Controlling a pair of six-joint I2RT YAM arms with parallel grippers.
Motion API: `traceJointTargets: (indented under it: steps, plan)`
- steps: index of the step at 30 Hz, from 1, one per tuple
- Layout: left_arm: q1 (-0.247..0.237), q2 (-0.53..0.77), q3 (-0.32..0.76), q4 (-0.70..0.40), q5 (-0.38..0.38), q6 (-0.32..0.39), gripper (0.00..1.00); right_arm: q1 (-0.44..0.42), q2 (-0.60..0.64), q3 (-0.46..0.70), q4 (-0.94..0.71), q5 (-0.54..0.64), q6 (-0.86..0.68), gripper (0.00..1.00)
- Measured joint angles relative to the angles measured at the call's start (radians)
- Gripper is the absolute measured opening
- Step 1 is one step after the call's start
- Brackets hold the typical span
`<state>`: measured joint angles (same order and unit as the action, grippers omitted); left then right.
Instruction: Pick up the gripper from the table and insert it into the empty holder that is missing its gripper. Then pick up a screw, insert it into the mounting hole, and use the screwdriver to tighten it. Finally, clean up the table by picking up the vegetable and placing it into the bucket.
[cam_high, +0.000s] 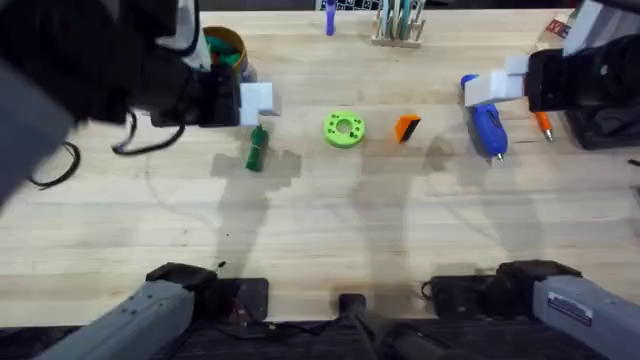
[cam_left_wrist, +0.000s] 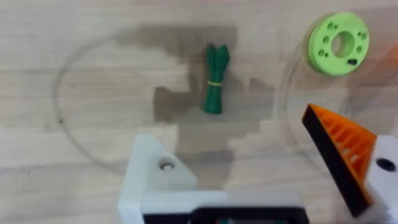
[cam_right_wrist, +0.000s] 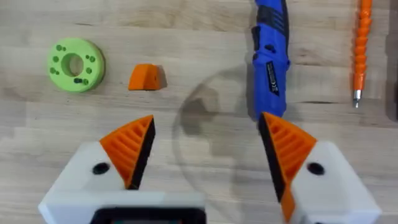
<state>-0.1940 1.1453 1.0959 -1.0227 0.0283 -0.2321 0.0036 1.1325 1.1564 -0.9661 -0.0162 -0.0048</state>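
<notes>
Overhead: you are at the first step. The gripper (cam_high: 406, 128) lies loose on the table, between the green ring disc (cam_high: 344, 130) and the screwdriver (cam_high: 487, 128).

Left wrist: the left gripper (cam_left_wrist: 261, 165) is spread and empty; its bare holder (cam_left_wrist: 155, 171) lacks a tip.

Right wrist: the right gripper (cam_right_wrist: 205, 152) is released, near the loose tip. Judged next: descend over it and pinch.

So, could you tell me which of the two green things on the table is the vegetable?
The dark-green leafy bundle lying left of the lime-green ring disc; the disc is round with holes.
</notes>
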Motion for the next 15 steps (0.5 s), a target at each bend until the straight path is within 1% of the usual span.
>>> traceJointTargets:
  steps: [6, 11, 13, 15]
  plan:
    - [0.000, -0.164, -0.220, 0.264, -0.019, 0.000, 0.985, 0.000, 0.000, 0.000, 0.000, 0.000, 0.000, 0.994]
    - [0.008, -0.313, -0.348, 0.344, -0.025, 0.000, 0.986, 0.000, 0.000, 0.000, 0.000, 0.000, 0.000, 0.992]
    - [0.027, -0.373, -0.393, 0.384, -0.025, 0.000, 0.986, 0.000, 0.000, 0.000, 0.000, 0.000, 0.000, 0.994]
    - [0.053, -0.429, -0.441, 0.455, -0.025, 0.000, 0.986, 0.000, 0.000, 0.000, 0.000, 0.000, 0.000, 0.993]
